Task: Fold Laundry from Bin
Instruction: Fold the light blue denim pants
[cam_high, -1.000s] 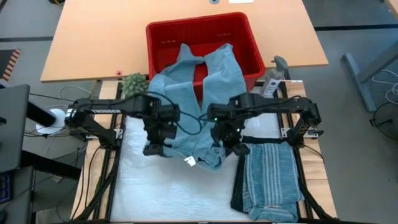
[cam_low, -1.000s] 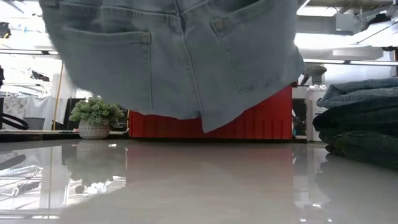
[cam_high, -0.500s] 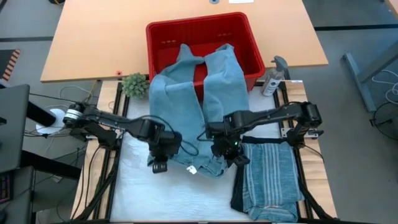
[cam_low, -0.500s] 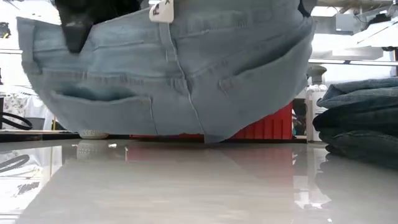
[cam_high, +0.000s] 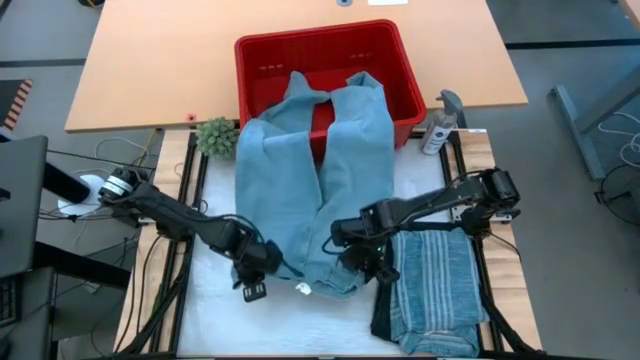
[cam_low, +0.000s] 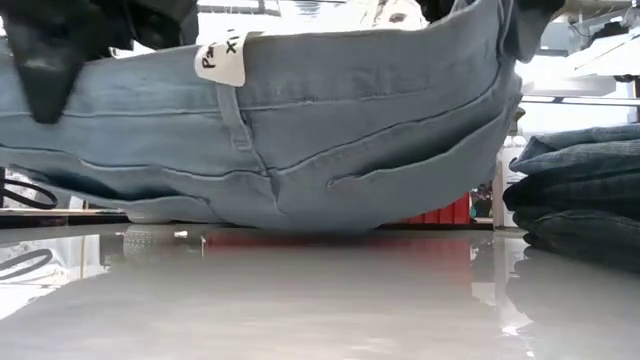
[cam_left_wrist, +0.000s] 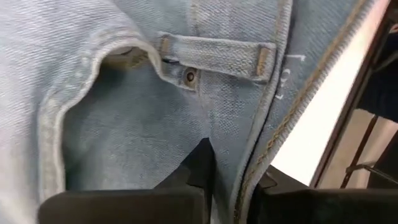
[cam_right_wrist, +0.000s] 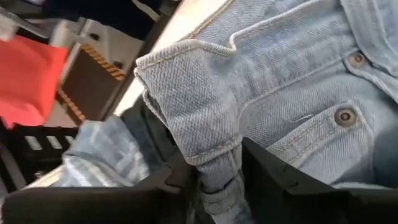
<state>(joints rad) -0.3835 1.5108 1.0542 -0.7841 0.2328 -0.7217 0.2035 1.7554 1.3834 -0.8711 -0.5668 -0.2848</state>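
Light blue jeans (cam_high: 300, 190) stretch from the red bin (cam_high: 262, 60) toward the near edge. Their legs lie over the bin's near rim, the leg ends inside it. The waistband with its white tag (cam_low: 222, 58) is held up at the near end, between my two grippers. My left gripper (cam_high: 258, 280) is shut on its left part and my right gripper (cam_high: 358, 268) on its right part. In the low view the seat (cam_low: 300, 190) sags down to about table height. My left gripper pinches the jeans' waistband edge (cam_left_wrist: 249, 177) between its two fingers, near a belt loop (cam_left_wrist: 217, 55), slanting down from above. The waistband hangs from it above the table. My right gripper has a bunched fold of the waistband's end (cam_right_wrist: 214, 158) between its two fingers (cam_right_wrist: 270, 177), near the rivets, slanting down from above. The denim sags below it.
A folded striped shirt on dark trousers (cam_high: 435, 295) lies at the near right, close beside my right gripper. A small potted plant (cam_high: 216, 135) and a spray bottle (cam_high: 437, 130) stand left and right of the bin. A white mat (cam_high: 215, 320) covers the work area.
Both grippers have gone down and toward the table's near edge, carrying the waistband with them. The jeans' legs have been drawn farther out of the bin and lie longer, and the seat has sunk from well above the table to about its surface.
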